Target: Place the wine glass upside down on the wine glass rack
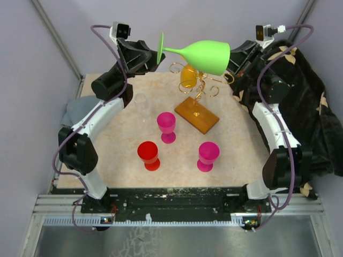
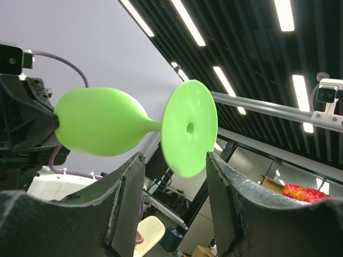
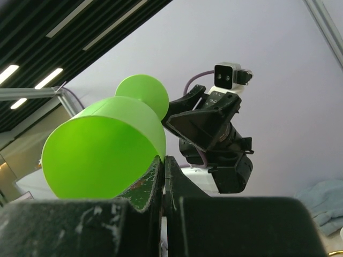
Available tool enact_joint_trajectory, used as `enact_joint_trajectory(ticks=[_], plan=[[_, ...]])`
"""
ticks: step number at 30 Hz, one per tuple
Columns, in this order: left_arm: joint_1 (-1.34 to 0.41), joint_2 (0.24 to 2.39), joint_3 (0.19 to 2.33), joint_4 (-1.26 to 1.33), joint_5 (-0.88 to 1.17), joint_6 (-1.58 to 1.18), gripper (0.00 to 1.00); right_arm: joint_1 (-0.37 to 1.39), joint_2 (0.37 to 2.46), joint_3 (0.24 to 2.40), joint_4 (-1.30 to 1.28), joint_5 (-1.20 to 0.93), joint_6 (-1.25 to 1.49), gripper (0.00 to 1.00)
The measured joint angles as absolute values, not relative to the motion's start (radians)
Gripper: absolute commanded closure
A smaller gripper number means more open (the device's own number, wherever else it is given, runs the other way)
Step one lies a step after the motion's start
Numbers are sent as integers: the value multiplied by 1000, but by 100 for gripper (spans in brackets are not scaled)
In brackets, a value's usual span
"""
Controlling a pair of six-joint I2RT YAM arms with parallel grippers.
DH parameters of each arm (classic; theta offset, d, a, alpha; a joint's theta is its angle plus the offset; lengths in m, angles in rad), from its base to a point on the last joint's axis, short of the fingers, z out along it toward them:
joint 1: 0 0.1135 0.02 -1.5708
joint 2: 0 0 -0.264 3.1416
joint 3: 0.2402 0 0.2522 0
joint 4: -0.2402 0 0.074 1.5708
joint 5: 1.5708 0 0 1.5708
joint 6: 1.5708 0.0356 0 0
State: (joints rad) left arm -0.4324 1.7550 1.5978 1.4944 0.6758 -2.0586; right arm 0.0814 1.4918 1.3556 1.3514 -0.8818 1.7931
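We see the left gripper [image 2: 174,160] with jaws apart either side of the green wine glass [image 1: 206,56] foot. The glass lies sideways in the air over the wine glass rack [image 1: 199,88], and the right gripper [image 3: 163,160] is pinched tight on the bowl rim.

The top external camera is looking down from high above and behind the arm bases, taking in the whole table [image 1: 123,160] from afar. The left wrist camera is tilting upward toward ceiling lights [image 2: 284,16], with its own fingers [image 2: 126,203] close in the lower frame. The right wrist camera is also pointing upward, toward a pale wall [image 3: 278,53]. All 3 views are sharing the green wine glass [image 1: 209,56]. The left wrist view is catching the right arm [image 2: 21,123], and the right wrist view is catching the left arm [image 3: 214,134].
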Motion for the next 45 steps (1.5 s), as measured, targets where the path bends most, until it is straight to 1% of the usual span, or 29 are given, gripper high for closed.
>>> enact_joint_trajectory(ticks=[3, 8, 14, 18, 19, 20, 21, 22, 25, 27, 34, 38, 42, 45], plan=[[-444, 1756, 1613, 1493, 673, -2059, 49, 87, 1501, 1356, 1361, -884, 1793, 100], [-473, 1756, 1626, 1492, 672, -2059, 65, 102, 1520, 1356, 1371, -889, 1800, 100], [-493, 1756, 1632, 1488, 668, -2060, 100, 114, 1539, 1356, 1375, -891, 1799, 100], [-520, 1756, 1653, 1485, 682, -2060, 100, 118, 1548, 1356, 1371, -890, 1799, 100], [-521, 1756, 1657, 1480, 685, -2060, 100, 119, 1548, 1356, 1371, -890, 1799, 96], [-521, 1756, 1661, 1478, 686, -2060, 100, 120, 1548, 1356, 1373, -888, 1799, 88], [-521, 1756, 1667, 1475, 689, -2060, 100, 121, 1548, 1356, 1373, -888, 1798, 78], [-520, 1757, 1675, 1467, 694, -2060, 100, 122, 1548, 1356, 1372, -887, 1796, 73], [-518, 1758, 1706, 1451, 704, -2060, 100, 122, 1548, 1356, 1366, -892, 1780, 65], [-505, 1758, 1734, 1435, 705, -2059, 100, 121, 1546, 1356, 1361, -901, 1761, 61], [-441, 1756, 1773, 1390, 706, -2059, 100, 97, 1501, 1354, 1239, -928, 1652, 59], [-384, 1733, 1766, 1326, 736, -2059, 100, 30, 1441, 1321, 1151, -934, 1583, 59], [-252, 1649, 1665, 1250, 772, -2058, 100, -26, 1384, 1302, 1025, -937, 1484, 59], [-160, 1604, 1595, 1223, 786, -2056, 100, -35, 1346, 1302, 915, -937, 1396, 59]])
